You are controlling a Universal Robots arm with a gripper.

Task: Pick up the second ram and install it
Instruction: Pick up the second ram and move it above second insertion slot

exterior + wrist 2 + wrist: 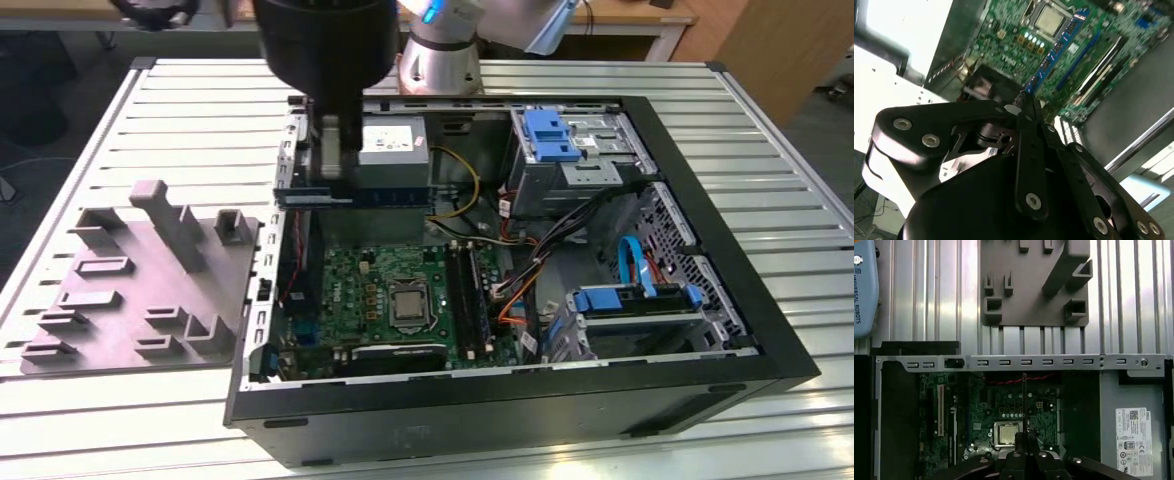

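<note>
The second ram (394, 195), a narrow blue stick, hangs level above the open computer case, over the near edge of the grey power supply (395, 143). My gripper (342, 184) is shut on it near the middle of its length. In the second wrist view the ram (1054, 52) runs out from between the black fingers (1029, 130) towards the green motherboard (1004, 45). The first wrist view has it edge-on as a thin dark line (1024, 400) above the silver processor (1006, 434). The black memory slots (467, 288) lie on the board beside the processor (404, 303).
The black case's walls (747, 260) enclose the board. At the exterior view's right are drive bays with blue brackets (550, 135) and loose cables (534, 250). A grey moulded holder (134, 285) lies on the slatted metal table (747, 110) at the left.
</note>
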